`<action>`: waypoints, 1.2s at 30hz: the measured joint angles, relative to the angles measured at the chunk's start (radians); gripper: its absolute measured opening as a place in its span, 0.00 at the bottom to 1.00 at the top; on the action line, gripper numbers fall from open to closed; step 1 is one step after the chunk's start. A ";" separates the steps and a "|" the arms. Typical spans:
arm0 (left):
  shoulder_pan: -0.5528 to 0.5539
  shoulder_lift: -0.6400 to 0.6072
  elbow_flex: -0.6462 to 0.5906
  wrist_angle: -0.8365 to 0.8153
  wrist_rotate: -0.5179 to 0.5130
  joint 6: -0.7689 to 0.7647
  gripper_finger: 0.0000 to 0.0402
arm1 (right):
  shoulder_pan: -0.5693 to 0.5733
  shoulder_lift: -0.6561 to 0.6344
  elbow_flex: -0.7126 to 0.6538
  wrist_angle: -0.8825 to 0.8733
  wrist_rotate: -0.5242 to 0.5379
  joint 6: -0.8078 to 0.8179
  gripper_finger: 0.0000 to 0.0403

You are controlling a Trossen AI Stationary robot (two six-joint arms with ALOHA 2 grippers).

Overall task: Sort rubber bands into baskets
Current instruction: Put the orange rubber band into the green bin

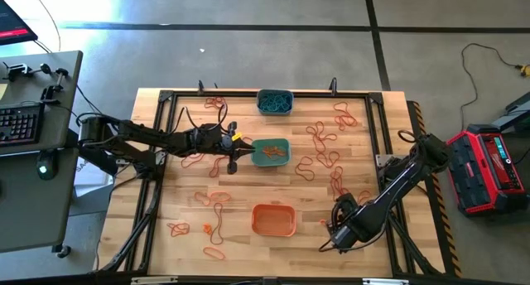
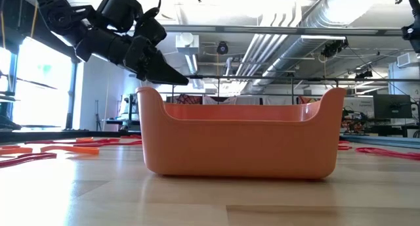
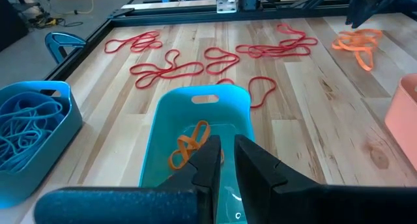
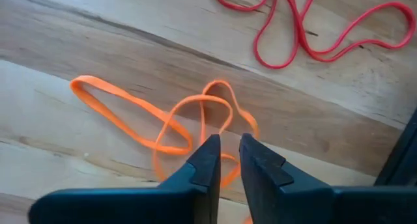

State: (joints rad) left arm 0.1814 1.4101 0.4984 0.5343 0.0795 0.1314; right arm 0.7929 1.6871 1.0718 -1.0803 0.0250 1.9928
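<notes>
The left end effector (image 1: 234,152), fingers nearly together and empty, hangs over the teal basket (image 3: 195,129) holding orange bands (image 3: 191,146). The right end effector (image 4: 225,160), narrow, sits over an orange band (image 4: 163,123) on the tabletop (image 1: 298,210). Red bands (image 3: 176,68) lie scattered about.

Wooden bench (image 1: 248,194) with black frame (image 1: 377,111). Keyboard (image 1: 18,123) on grey desk (image 1: 33,202) beside it. Red-black case (image 1: 489,169), possibly a power unit, on floor. Ceiling ducts (image 2: 275,29) behind.
</notes>
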 joint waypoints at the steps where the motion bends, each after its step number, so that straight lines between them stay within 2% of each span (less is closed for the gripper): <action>1: 0.000 0.000 0.000 0.000 0.000 0.000 0.09 | 0.000 0.000 0.000 0.001 0.000 -0.004 0.09; 4: 0.000 0.000 0.000 0.000 0.000 0.000 0.09 | 0.000 0.000 0.000 0.005 -0.001 -0.016 0.02; 6: 0.000 0.000 0.000 0.000 0.000 0.000 0.09 | 0.000 0.000 0.000 0.007 -0.001 -0.019 0.01; 10: 0.000 0.000 0.000 0.000 0.000 0.000 0.09 | 0.000 0.000 -0.009 0.001 -0.002 0.021 0.06; 18: 0.000 0.000 0.000 -0.005 0.000 0.000 0.09 | 0.000 0.002 -0.077 0.028 -0.015 -0.011 0.23; 23: 0.000 0.000 0.000 -0.014 0.000 0.000 0.09 | 0.000 0.003 -0.139 0.123 -0.028 -0.042 0.26; 26: 0.000 0.000 0.000 -0.014 0.000 0.000 0.09 | 0.000 0.001 -0.171 0.187 -0.028 -0.056 0.24; 29: 0.000 0.000 0.000 -0.014 0.000 0.000 0.09 | 0.000 0.000 -0.174 0.197 -0.034 -0.064 0.17; 33: 0.000 0.000 0.000 -0.013 0.000 0.000 0.09 | 0.000 0.002 -0.139 0.137 -0.051 -0.084 0.03; 36: 0.000 0.000 0.000 -0.014 0.000 0.000 0.09 | 0.000 0.002 -0.099 0.070 -0.050 -0.089 0.03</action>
State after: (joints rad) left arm 0.1817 1.4102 0.4984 0.5206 0.0795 0.1314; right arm 0.7931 1.6886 0.9724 -1.0098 -0.0255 1.9036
